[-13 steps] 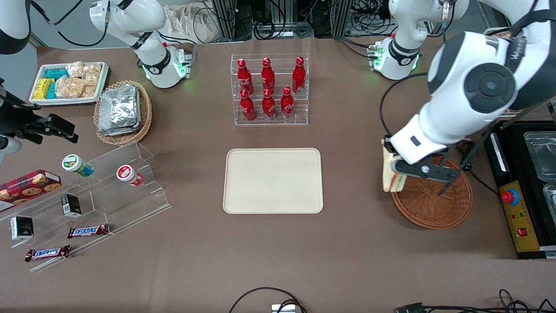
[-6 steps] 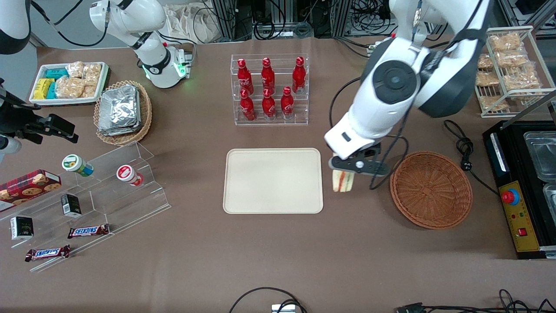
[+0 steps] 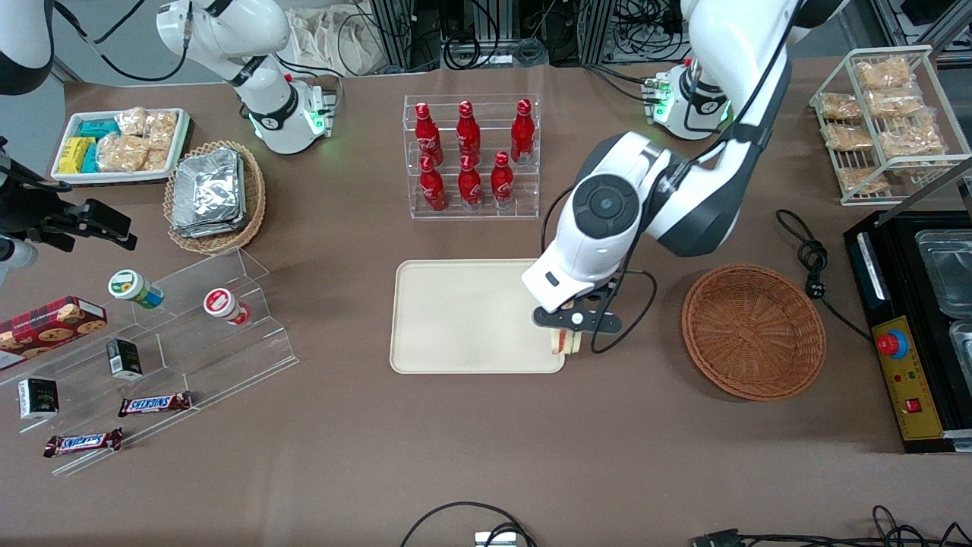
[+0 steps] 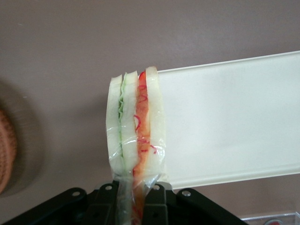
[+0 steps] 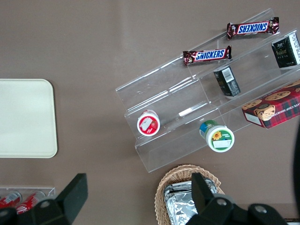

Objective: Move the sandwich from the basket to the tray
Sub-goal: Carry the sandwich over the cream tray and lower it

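Observation:
My left gripper [image 3: 566,334] hangs over the corner of the cream tray [image 3: 463,311] that is nearest the front camera and toward the working arm's end. It is shut on the sandwich [image 3: 564,343], a clear-wrapped wedge of white bread with red and green filling. The wrist view shows the sandwich [image 4: 136,126] pinched between the black fingers [image 4: 154,208], straddling the rim of the tray [image 4: 225,122]. The reddish-brown wicker basket [image 3: 753,330] stands empty on the table, toward the working arm's end from the tray.
A clear rack of red bottles [image 3: 471,156] stands farther from the front camera than the tray. A black cable [image 3: 809,258] and a black control box [image 3: 907,334] lie past the basket. A wire rack of snacks [image 3: 881,114] stands toward the working arm's end.
My left gripper has carried the sandwich away from the basket, across the bare table, to the tray's near corner. It has also come lower and slightly nearer the front camera.

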`<action>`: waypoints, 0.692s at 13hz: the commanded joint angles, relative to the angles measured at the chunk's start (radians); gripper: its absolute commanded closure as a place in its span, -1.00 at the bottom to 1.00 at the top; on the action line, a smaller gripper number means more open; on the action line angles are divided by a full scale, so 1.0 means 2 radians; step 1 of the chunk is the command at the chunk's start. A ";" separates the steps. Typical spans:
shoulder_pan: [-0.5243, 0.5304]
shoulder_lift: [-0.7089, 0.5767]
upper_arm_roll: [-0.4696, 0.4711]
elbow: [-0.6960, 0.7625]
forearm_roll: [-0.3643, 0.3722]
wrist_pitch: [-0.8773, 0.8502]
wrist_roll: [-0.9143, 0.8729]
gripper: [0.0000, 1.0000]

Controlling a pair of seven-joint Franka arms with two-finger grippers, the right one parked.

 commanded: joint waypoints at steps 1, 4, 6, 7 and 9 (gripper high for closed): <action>-0.015 0.031 0.001 0.002 0.031 0.036 -0.030 1.00; -0.016 0.035 0.000 -0.074 0.048 0.128 -0.063 1.00; -0.017 0.041 -0.001 -0.096 0.051 0.159 -0.067 1.00; -0.018 0.043 -0.002 -0.102 0.062 0.163 -0.068 1.00; -0.031 0.051 -0.002 -0.103 0.073 0.165 -0.086 1.00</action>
